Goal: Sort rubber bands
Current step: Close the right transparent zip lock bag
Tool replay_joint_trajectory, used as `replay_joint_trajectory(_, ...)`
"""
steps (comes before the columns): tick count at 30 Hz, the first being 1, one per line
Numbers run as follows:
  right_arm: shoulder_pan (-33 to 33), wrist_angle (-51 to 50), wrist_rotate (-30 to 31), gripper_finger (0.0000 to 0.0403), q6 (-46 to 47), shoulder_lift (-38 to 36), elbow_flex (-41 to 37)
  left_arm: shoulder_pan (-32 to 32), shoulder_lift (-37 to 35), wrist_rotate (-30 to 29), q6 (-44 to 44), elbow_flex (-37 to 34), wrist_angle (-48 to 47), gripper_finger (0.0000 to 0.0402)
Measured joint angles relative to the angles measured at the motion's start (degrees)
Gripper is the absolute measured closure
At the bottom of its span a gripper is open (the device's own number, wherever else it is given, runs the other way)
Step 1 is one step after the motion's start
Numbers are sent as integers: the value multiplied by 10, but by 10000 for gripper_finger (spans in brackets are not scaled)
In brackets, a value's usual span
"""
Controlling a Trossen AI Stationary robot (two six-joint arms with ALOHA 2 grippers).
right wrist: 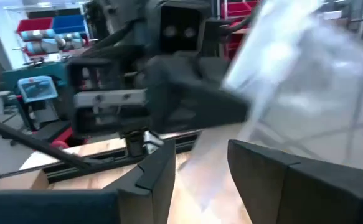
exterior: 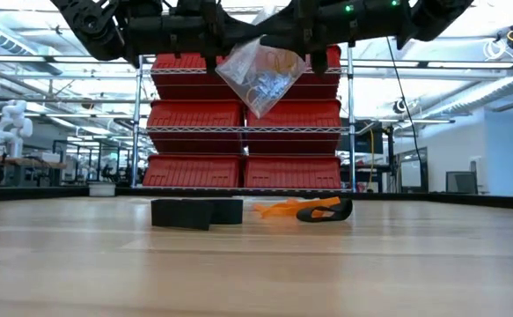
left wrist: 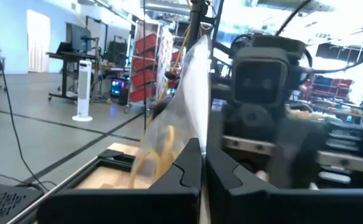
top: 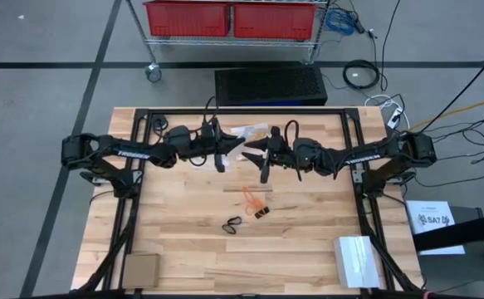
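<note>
Left gripper pinches the clear bag high above the table, right gripper spread beside it, rubber bands lying mid-table with open wood around.

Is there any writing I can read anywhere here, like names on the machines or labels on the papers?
"TROSSEN" in white letters along the left arm.
"TROSSEN" again along the right arm, upside down in the high view.
"SA7" and a further mark, on the white sheet to the right of the table; the smaller print under it is too small to read.
Nothing is readable on the white box, the cardboard piece or the red bins.
</note>
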Motion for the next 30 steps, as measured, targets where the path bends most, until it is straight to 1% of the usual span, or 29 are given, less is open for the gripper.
replay_joint_trajectory(10,-14,0,-14,264,20,10,0,-6,0,-1,1,0,33,401)
replay_joint_trajectory(13,-14,13,-17,264,20,17,0,-6,0,-1,1,0,33,401)
replay_joint_trajectory(16,-15,30,-34,264,20,20,0,-6,0,-2,2,0,33,401)
replay_joint_trajectory(18,-16,38,-34,271,18,20,0,-6,0,-3,2,0,36,401)
replay_joint_trajectory(21,-19,38,-32,300,12,20,0,-6,0,-4,2,0,51,401)
replay_joint_trajectory(25,-21,39,-28,378,4,20,0,-6,0,-9,2,0,62,400)
replay_joint_trajectory(26,-21,44,-28,389,0,20,0,-6,0,-9,2,0,65,400)
replay_joint_trajectory(30,-20,59,-28,399,3,20,0,-6,0,-10,2,0,79,400)
